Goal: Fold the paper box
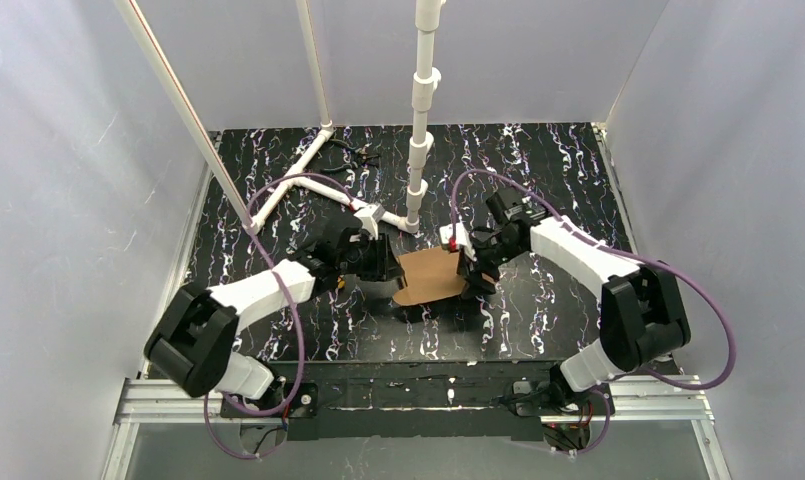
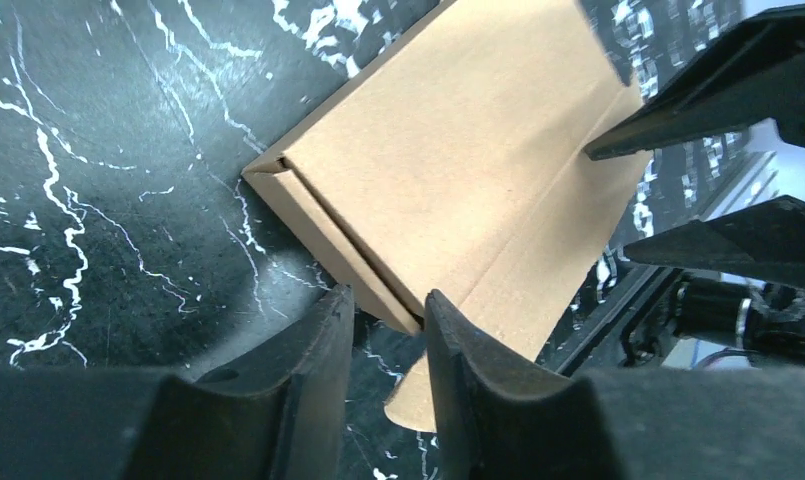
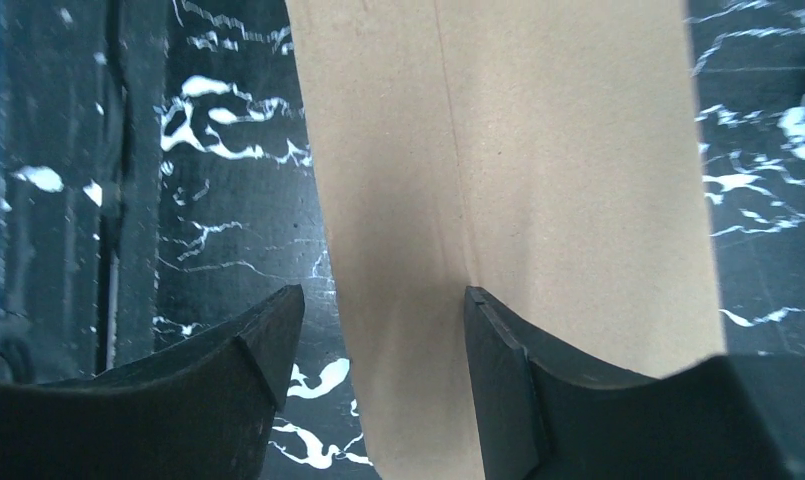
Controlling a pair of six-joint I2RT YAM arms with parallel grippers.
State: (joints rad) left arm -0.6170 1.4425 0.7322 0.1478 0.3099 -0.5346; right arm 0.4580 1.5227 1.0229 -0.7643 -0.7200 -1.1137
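Left gripper (image 2: 388, 305): black two-finger claw, closest in the left wrist view. Its jaws stand a narrow gap apart, and the table shows through the gap lower down.
Left grip: one corner of the box sits right at the mouth of that gap. Whether the fingers pinch it cannot be told.
Paper box (image 1: 428, 275): plain brown corrugated cardboard mailer on the middle of the table, between the two grippers. It is partly folded, with a narrow side wall folded along one edge and a rounded flap sticking out toward the near side.
Right gripper (image 3: 381, 300): black jaws wide apart, holding nothing. One finger lies over the cardboard beside a crease. The other is off the sheet's edge above the table, with a strip of table visible between it and the sheet.
Arms: both reach inward from the near edge, the left one to the box's left end and the right one to its right end.
Table (image 1: 538, 170): black marble-pattern top with white veins.
White plastic pipe frame (image 1: 421, 100): upright post just behind the box, with more pipes lying at the back left.
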